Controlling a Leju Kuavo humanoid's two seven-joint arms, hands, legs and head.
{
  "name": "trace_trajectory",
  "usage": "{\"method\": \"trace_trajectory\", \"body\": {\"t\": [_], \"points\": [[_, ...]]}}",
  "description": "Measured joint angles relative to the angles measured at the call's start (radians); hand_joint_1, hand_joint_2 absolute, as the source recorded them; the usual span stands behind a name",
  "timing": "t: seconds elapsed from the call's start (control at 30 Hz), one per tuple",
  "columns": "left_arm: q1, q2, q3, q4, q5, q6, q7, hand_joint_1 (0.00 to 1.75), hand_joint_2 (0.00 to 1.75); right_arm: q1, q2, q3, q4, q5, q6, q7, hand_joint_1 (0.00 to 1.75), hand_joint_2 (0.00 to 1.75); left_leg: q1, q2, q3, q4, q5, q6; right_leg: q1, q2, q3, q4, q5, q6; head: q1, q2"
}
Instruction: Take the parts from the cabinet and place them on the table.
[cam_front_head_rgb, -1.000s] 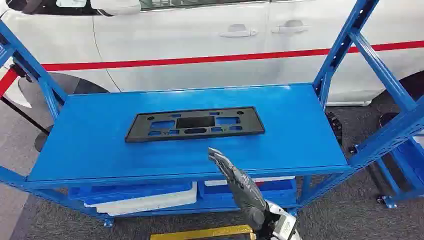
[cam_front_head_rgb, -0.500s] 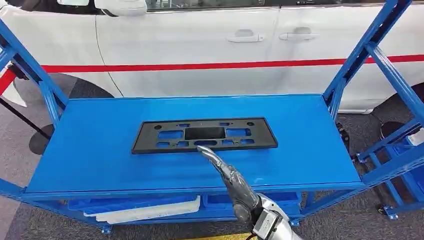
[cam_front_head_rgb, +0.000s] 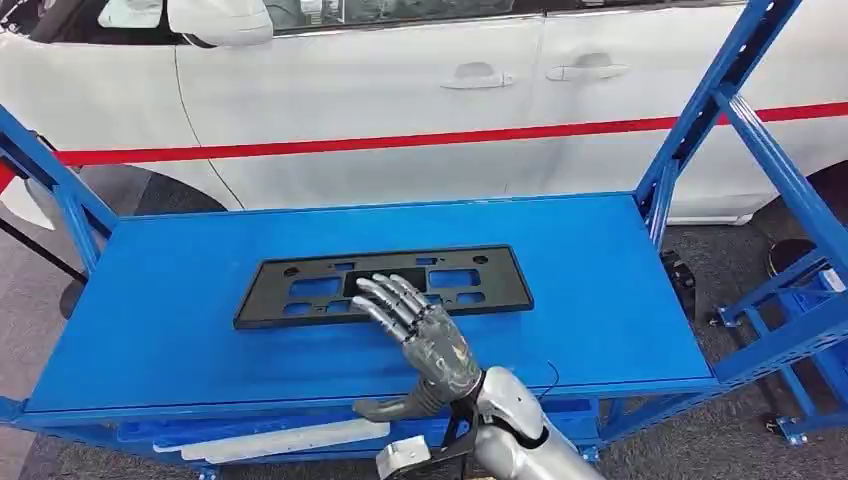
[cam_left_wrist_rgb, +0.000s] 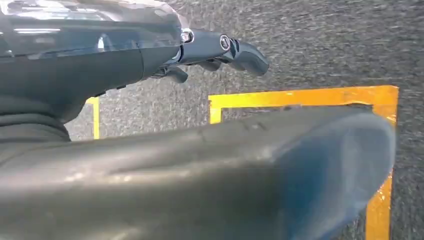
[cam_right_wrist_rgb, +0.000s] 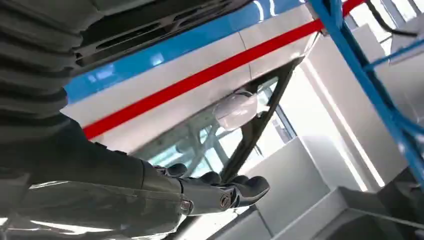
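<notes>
Right hand (cam_front_head_rgb: 425, 335) is out over the blue shelf (cam_front_head_rgb: 180, 300) of the rack, palm down, fingers (cam_front_head_rgb: 385, 300) spread and stretched forward, thumb stuck out to the side over the shelf's front edge. Nothing in that hand. The fingertips lie over the middle of the black license plate frame (cam_front_head_rgb: 300, 290); from the head view I can't tell for sure whether they press on it or hang just above.

The frame lies flat on the top shelf, long side running left to right, roughly centred, well apart from the blue uprights (cam_front_head_rgb: 700, 110) at either end. Behind the rack stands a white car (cam_front_head_rgb: 400, 90) with a red stripe along its doors. Below, on the lower shelf, a pale flat panel (cam_front_head_rgb: 290, 437) pokes out.

The right wrist view gives the side of the hand (cam_right_wrist_rgb: 220, 192) instead: dark fingers extended, the car's red stripe and wing mirror (cam_right_wrist_rgb: 237, 110) beyond.

The left wrist view looks somewhere else entirely: the left hand (cam_left_wrist_rgb: 220, 50) hangs over grey carpet (cam_left_wrist_rgb: 325, 45) with yellow floor tape (cam_left_wrist_rgb: 300, 97), fingers open and extended, holding nothing.
</notes>
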Motion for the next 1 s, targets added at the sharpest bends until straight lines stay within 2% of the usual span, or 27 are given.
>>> {"method": "trace_trajectory", "body": {"t": [0.07,0.1,0.13,0.23,0.27,0.3,0.33,0.4,0.43,0.47,0.5,0.57,0.6,0.63,0.7,0.73,0.77,0.83,0.87,0.9,0.93,0.97,1.0], "points": [[0.000,0.000,0.000,0.000,0.000,0.000,0.003,0.00,0.00,-0.008,0.002,0.023,0.011,0.068,-0.035,0.023,0.00,1.75,0.000,0.000,0.079,-0.182,0.102,0.008,0.000,0.001,0.012,0.000,-0.006,0.004,0.000,0.000],[0.000,0.000,0.000,0.000,0.000,0.002,0.003,0.00,0.00,-0.013,0.002,0.033,0.014,0.098,-0.047,0.031,0.00,1.75,-0.001,0.000,0.113,-0.262,0.123,0.014,0.000,0.000,0.016,0.000,-0.008,0.008,0.000,0.000],[-0.001,0.000,0.000,0.000,0.000,0.003,0.005,0.00,0.00,-0.018,0.002,0.042,0.018,0.117,-0.054,0.040,0.00,1.75,-0.007,-0.001,0.115,-0.268,0.119,0.020,0.007,0.002,0.016,0.002,-0.012,0.014,0.000,0.000],[-0.001,0.000,0.000,0.000,0.003,0.004,0.005,0.00,0.00,-0.025,0.002,0.066,0.023,0.181,-0.073,0.069,0.00,1.75,-0.012,-0.002,0.113,-0.267,0.120,0.035,0.004,0.002,0.018,-0.005,-0.008,0.030,0.000,0.000],[0.000,-0.002,0.000,0.000,0.003,0.004,0.004,0.00,0.00,-0.030,0.002,0.073,0.023,0.201,-0.078,0.078,0.00,1.75,-0.002,-0.002,0.118,-0.277,0.127,0.044,0.008,0.002,0.017,-0.001,-0.011,0.037,0.000,0.000],[0.000,-0.003,0.000,0.000,0.003,0.004,0.004,0.00,0.00,-0.034,0.001,0.079,0.023,0.224,-0.082,0.090,0.00,1.75,-0.001,0.001,0.120,-0.281,0.132,0.050,0.004,0.001,0.010,0.018,-0.027,0.041,0.000,0.000],[0.000,-0.002,0.001,0.000,0.003,0.004,0.003,0.00,0.00,-0.041,0.000,0.089,0.023,0.248,-0.083,0.104,0.00,1.75,-0.001,0.002,0.119,-0.282,0.132,0.057,0.003,0.001,-0.017,0.075,-0.066,0.043,0.000,0.000],[0.000,-0.002,0.001,0.000,0.002,0.004,0.003,0.00,0.00,-0.048,-0.007,0.105,0.027,0.275,-0.082,0.122,0.00,1.75,-0.002,0.002,0.117,-0.281,0.132,0.058,0.000,0.001,-0.098,0.243,-0.145,0.049,0.000,0.000],[0.001,-0.002,0.001,0.000,0.002,0.004,0.003,0.00,0.00,-0.048,-0.010,0.111,0.030,0.281,-0.082,0.126,0.00,1.75,-0.003,0.002,0.116,-0.281,0.132,0.059,0.000,0.001,-0.130,0.306,-0.163,0.051,0.000,0.000],[0.003,-0.002,0.001,0.000,0.002,0.004,0.003,0.00,0.00,-0.049,-0.013,0.117,0.033,0.283,-0.082,0.129,0.00,1.75,-0.003,0.001,0.116,-0.280,0.131,0.058,-0.001,0.001,-0.142,0.323,-0.155,0.051,0.000,0.000],[0.004,-0.003,0.001,0.000,0.002,0.004,0.003,0.00,0.00,-0.051,-0.015,0.123,0.036,0.288,-0.083,0.135,0.00,1.75,-0.003,0.000,0.118,-0.280,0.130,0.057,-0.002,0.001,-0.127,0.286,-0.121,0.050,0.000,0.000],[0.003,-0.005,0.001,0.000,-0.002,0.003,0.003,0.00,0.00,-0.068,-0.016,0.135,0.046,0.308,-0.081,0.152,0.00,1.75,-0.003,-0.002,0.122,-0.277,0.126,0.053,-0.002,0.000,-0.046,0.114,-0.027,0.043,0.000,0.000],[0.003,-0.006,0.001,0.000,-0.004,0.002,0.003,0.00,0.00,-0.083,-0.016,0.143,0.057,0.319,-0.079,0.165,0.00,1.75,-0.003,-0.002,0.123,-0.275,0.123,0.050,-0.001,0.000,-0.002,0.023,0.006,0.035,0.000,0.000],[0.002,-0.007,0.001,0.000,-0.007,0.001,0.003,0.00,0.00,-0.099,-0.012,0.152,0.075,0.327,-0.075,0.177,0.00,1.75,-0.010,-0.002,0.120,-0.271,0.120,0.044,0.005,-0.001,0.007,0.001,-0.007,0.032,0.000,0.000],[0.001,-0.008,0.001,0.000,-0.012,-0.001,0.003,0.00,0.00,-0.128,0.000,0.169,0.114,0.336,-0.069,0.194,0.00,1.75,-0.008,-0.002,0.118,-0.272,0.121,0.033,0.007,0.001,0.001,0.002,-0.003,0.026,0.000,0.000],[0.001,-0.008,0.001,0.000,-0.012,-0.001,0.003,0.00,0.00,-0.138,0.006,0.174,0.132,0.336,-0.067,0.199,0.00,1.75,-0.006,-0.001,0.120,-0.276,0.123,0.026,0.009,0.002,0.000,0.003,-0.003,0.021,0.000,0.000],[-0.001,-0.008,0.001,0.000,-0.013,0.000,0.003,0.00,0.00,-0.147,0.011,0.178,0.142,0.336,-0.066,0.203,0.00,1.75,-0.007,-0.002,0.122,-0.276,0.121,0.019,0.004,0.002,0.004,-0.008,0.002,0.012,0.000,0.000],[0.000,-0.010,0.000,0.000,-0.015,-0.001,0.003,0.00,0.00,-0.167,0.022,0.187,0.161,0.339,-0.062,0.209,0.00,1.75,-0.004,0.000,0.096,-0.208,0.086,0.011,0.000,-0.002,0.013,-0.016,0.004,0.004,0.000,0.000],[-0.001,-0.011,0.000,0.000,-0.017,-0.003,0.002,0.00,0.00,-0.175,0.030,0.194,0.177,0.344,-0.056,0.217,0.00,1.75,-0.002,0.000,0.067,-0.146,0.050,0.007,0.001,-0.003,0.013,-0.016,0.004,-0.002,0.000,0.000],[-0.001,-0.011,0.001,0.000,-0.019,-0.003,0.002,0.00,0.00,-0.184,0.035,0.198,0.191,0.347,-0.046,0.225,0.00,1.75,0.000,0.000,0.025,-0.061,0.009,0.003,0.003,-0.004,0.012,-0.015,0.003,-0.003,0.000,0.000],[0.000,-0.011,0.001,0.000,-0.019,-0.003,0.002,0.00,0.00,-0.198,0.042,0.207,0.214,0.351,-0.028,0.236,0.00,1.75,0.000,0.000,-0.012,0.008,-0.017,0.000,0.003,-0.004,0.012,-0.015,0.002,-0.004,0.000,0.000],[0.002,-0.011,0.001,0.000,-0.021,-0.003,0.002,0.00,0.00,-0.213,0.052,0.217,0.242,0.353,-0.009,0.247,0.00,1.75,0.000,0.000,-0.032,0.042,-0.018,-0.002,0.004,-0.003,0.011,-0.013,0.002,-0.004,0.000,0.000],[0.003,-0.011,0.001,0.000,-0.022,-0.004,0.002,0.00,0.00,-0.228,0.063,0.226,0.267,0.354,0.009,0.255,0.00,1.75,0.001,0.000,-0.028,0.023,0.006,-0.003,0.004,-0.003,0.011,-0.010,0.000,-0.004,0.000,0.000]]}}
